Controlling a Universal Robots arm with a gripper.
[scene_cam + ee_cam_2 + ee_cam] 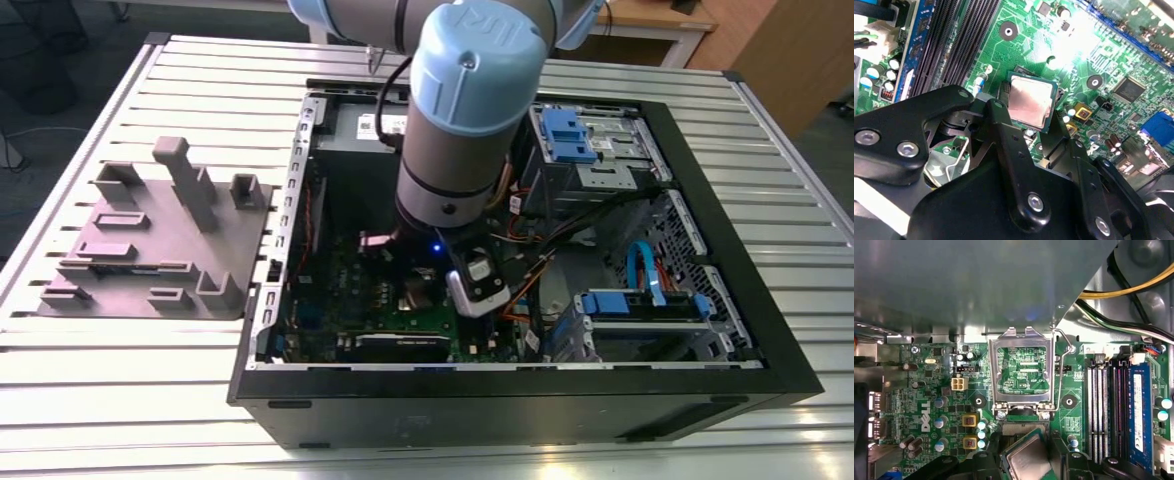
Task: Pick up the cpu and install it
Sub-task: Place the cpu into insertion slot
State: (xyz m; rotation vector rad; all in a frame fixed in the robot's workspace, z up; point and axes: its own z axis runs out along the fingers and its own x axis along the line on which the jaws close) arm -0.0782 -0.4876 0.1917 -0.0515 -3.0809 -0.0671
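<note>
The cpu [1031, 101] was pinched by its edges in the gripper [1029, 120], silvery top facing the camera and tilted a bit against the board. The two black fingers [999, 117] were closed on opposite sides of it, so the gripper was clamped on the chip, not gaping. In the first wrist view the cpu [1026, 460] sat just over the socket [1021, 428]. Honestly, I couldn't tell whether it was touching the socket or hanging slightly above it. Right next to that, the metal retention frame [995, 380] was flipped up and open, with the green motherboard [924, 385] showing through its window. The memory slots [1104, 410] ran along one side of the frame. Zooming out, the arm [461, 120] reached straight down into the open computer case [507, 395]. The grey holder block [147, 250] sat beside the case, on the exterior view's left of the slatted worktop [134, 400].
</note>
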